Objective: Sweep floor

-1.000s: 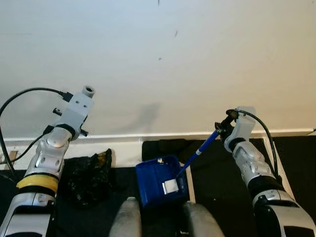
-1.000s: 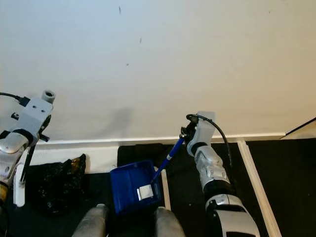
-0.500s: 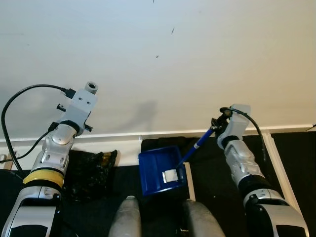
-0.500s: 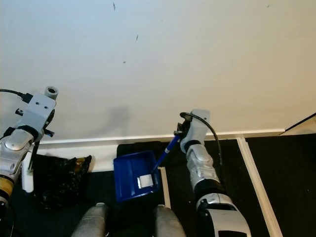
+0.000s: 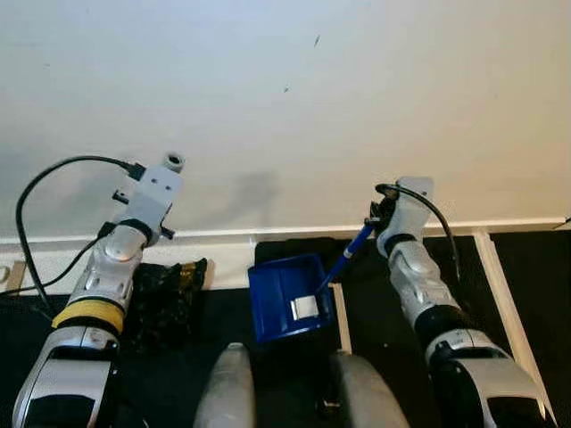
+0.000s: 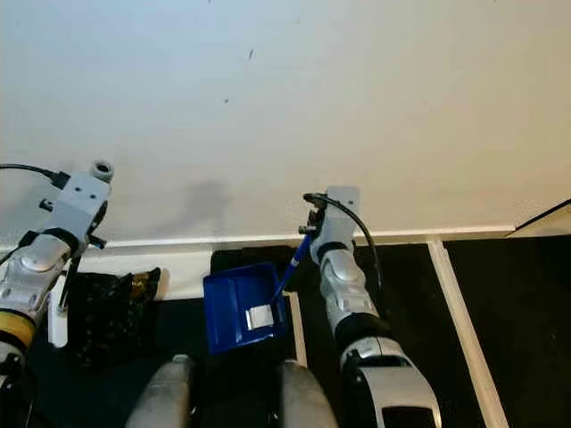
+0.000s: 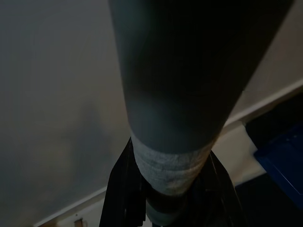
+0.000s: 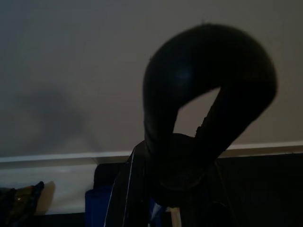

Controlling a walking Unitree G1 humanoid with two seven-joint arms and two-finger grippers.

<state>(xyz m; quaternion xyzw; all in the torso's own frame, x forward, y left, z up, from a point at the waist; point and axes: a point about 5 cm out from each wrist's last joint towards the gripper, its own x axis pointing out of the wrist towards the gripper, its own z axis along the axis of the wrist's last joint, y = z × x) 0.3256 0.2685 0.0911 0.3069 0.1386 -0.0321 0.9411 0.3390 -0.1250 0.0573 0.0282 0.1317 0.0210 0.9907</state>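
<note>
Dustpan point(image 5: 287, 296), blue, lies on the dark floor point(image 5: 393, 321) by the baseboard, below the right gripper point(image 5: 375, 217), which pinches its handle point(image 5: 346, 259). Left wrist view: left gripper point(image 7: 170, 208) clamps a thick grey pole point(image 7: 189, 85). Right wrist view: fingers closed around a black loop point(image 8: 208, 94).

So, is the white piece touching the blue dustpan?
Touching. In the left eye view the white piece lies inside the blue dustpan, on its floor near the lower edge, with blue showing all around it.
</note>
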